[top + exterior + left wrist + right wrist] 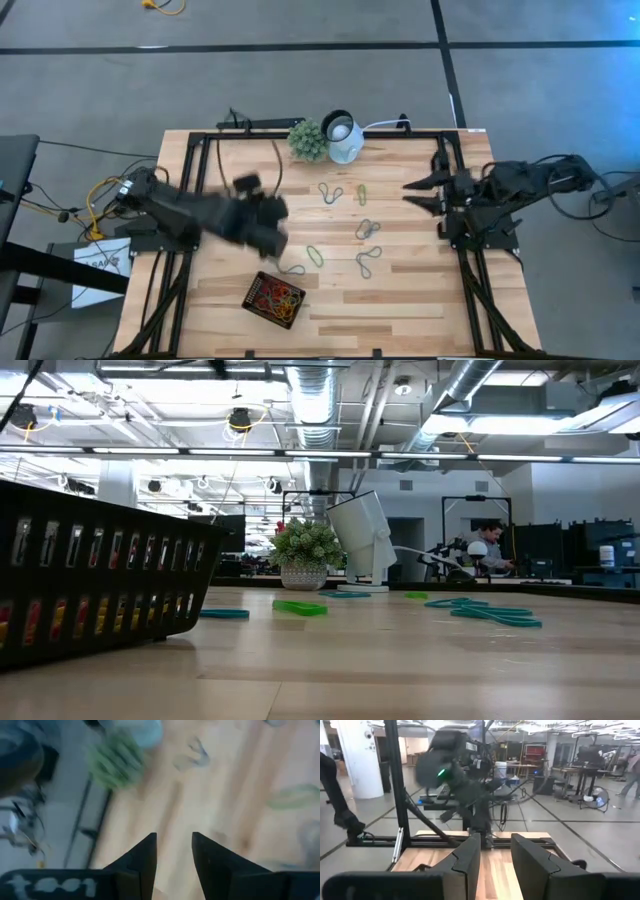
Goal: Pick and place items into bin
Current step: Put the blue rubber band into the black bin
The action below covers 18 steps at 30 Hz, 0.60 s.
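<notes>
Nearest you, the small shallow black rectangular bin (274, 299) already holds a heap of red, orange and yellow rubber-band loops. Behind it hangs your left gripper (272, 238), fingers apart and empty. Farther on, several green and grey rubber-band loops (366, 230) lie loose on the wooden table (400, 290); the right gripper (420, 194) waits open at the right edge.

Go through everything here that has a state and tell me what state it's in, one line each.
bin: on the table's front left, holding a pile of red, orange and yellow bands.
loose rubber bands: lying flat on the wood, outside the bin.
left claw: open, empty, above the table just behind the bin.
right claw: open, empty, waiting at the table's right edge.
</notes>
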Each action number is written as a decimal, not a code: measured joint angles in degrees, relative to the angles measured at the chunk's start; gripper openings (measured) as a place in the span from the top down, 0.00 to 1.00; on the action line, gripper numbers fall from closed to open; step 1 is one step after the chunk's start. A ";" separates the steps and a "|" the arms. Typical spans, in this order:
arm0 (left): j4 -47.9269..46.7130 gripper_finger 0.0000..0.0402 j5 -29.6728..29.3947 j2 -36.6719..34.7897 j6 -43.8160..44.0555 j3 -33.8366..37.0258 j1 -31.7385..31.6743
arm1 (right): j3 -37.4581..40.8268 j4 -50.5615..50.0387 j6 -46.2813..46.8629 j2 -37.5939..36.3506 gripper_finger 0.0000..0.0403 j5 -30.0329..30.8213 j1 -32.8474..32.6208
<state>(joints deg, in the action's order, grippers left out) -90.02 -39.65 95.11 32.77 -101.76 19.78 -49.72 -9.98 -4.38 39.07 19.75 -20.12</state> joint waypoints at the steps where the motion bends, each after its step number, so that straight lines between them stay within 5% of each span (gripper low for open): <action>1: 0.19 0.71 -0.50 -0.94 -4.55 -1.66 -2.37 | -0.51 -1.84 -0.04 -1.17 0.75 0.05 0.00; 7: 3.71 0.68 0.81 -9.01 -20.22 -5.59 -18.60 | 0.29 -15.56 2.55 -8.48 0.75 0.58 0.09; 10: 8.54 0.68 8.77 -13.30 -26.89 -1.62 -25.85 | 4.61 -17.87 6.43 -11.07 0.75 3.39 1.10; 16: 46.42 0.68 38.73 -22.98 -41.39 23.13 -33.68 | 14.97 -13.53 7.31 -14.68 0.75 2.86 3.64; 18: 61.60 0.68 43.24 -23.97 -42.77 32.13 -34.21 | 17.25 -11.48 7.56 -15.30 0.75 2.85 4.49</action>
<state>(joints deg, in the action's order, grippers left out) -28.42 3.59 71.14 -10.00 -69.62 -14.43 -32.47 -21.46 3.18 23.78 22.60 -15.63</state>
